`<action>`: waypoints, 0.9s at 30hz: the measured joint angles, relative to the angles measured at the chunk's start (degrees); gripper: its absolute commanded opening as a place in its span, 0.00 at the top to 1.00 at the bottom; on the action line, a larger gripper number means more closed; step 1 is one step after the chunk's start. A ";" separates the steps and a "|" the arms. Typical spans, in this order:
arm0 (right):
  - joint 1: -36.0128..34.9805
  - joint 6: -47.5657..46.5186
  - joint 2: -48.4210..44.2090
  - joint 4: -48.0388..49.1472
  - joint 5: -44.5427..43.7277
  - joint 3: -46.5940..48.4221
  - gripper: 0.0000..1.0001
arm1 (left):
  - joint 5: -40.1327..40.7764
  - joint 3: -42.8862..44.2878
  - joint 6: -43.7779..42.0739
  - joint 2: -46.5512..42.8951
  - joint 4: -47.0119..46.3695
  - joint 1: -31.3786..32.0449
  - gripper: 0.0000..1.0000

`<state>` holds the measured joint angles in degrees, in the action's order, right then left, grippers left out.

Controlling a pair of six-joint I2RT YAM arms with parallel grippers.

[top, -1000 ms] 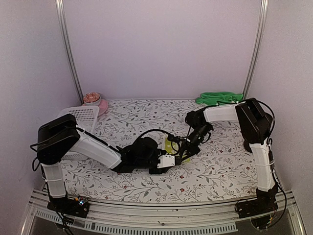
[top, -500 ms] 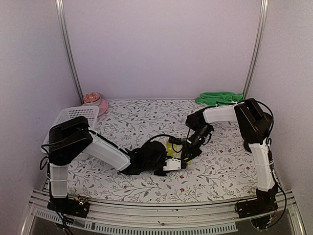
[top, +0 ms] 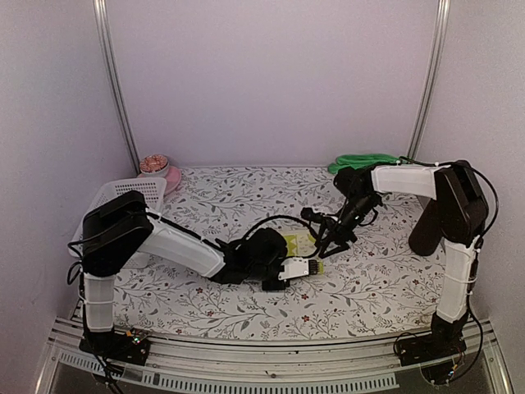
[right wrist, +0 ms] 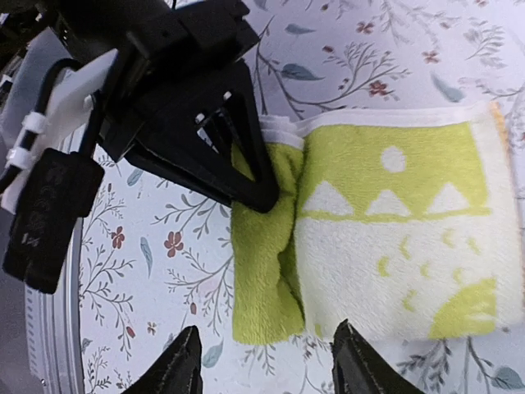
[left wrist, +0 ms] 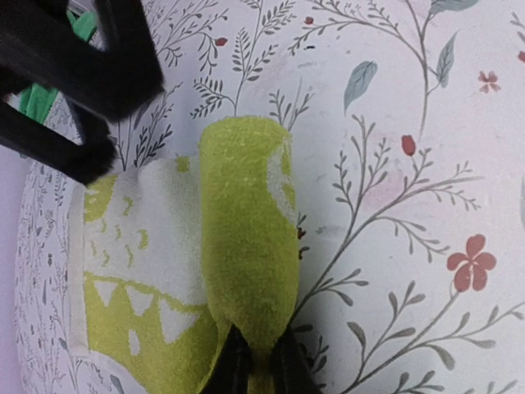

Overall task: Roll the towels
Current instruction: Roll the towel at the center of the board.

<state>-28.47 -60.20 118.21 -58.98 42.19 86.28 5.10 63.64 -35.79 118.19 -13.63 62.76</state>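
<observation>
The yellow-lime towel point(top: 300, 243) lies mid-table, one edge rolled into a short tube point(left wrist: 246, 238) and the rest flat with pale markings point(right wrist: 402, 222). My left gripper point(left wrist: 258, 368) is shut on one end of the rolled part, its dark fingers point(right wrist: 246, 168) pinching the cloth. My right gripper point(right wrist: 267, 365) hovers open just off the roll's other end, touching nothing; in the top view it point(top: 328, 246) sits right of the towel. The plain green towel point(top: 369, 162) lies bunched at the back right edge.
A white mesh basket point(top: 131, 197) stands at the left edge with a pink bowl point(top: 162, 172) behind it. Metal posts point(top: 426, 82) rise at the back corners. The left arm lies low across the front of the table.
My left gripper slid right and closed on the rolled edge. My right gripper opened, let go of the towel and drew back to the right.
</observation>
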 measured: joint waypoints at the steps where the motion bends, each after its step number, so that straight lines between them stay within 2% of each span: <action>1: 0.76 -0.26 -2.58 1.40 -0.35 -1.51 0.42 | -0.85 0.90 0.87 0.02 1.53 -0.37 1.00; 8: 6.32 -2.43 -16.98 12.66 -1.68 -13.79 0.40 | -11.63 9.75 7.04 2.08 13.77 -3.85 1.00; 15: 8.11 -7.72 -27.06 23.32 -2.97 -28.55 0.40 | -27.04 20.85 12.92 7.74 24.57 -9.57 1.00; 21: 4.98 -11.67 -35.21 34.56 -5.20 -38.21 0.41 | -37.18 29.83 16.61 13.14 33.11 -13.00 1.00; 27: -2.75 -11.04 -34.99 48.11 -12.72 -43.95 0.42 | -43.32 35.71 18.21 16.68 39.04 -14.38 1.00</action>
<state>-31.22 -71.24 83.22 -10.87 29.47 42.33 -38.22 99.35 -17.58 134.87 25.41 48.38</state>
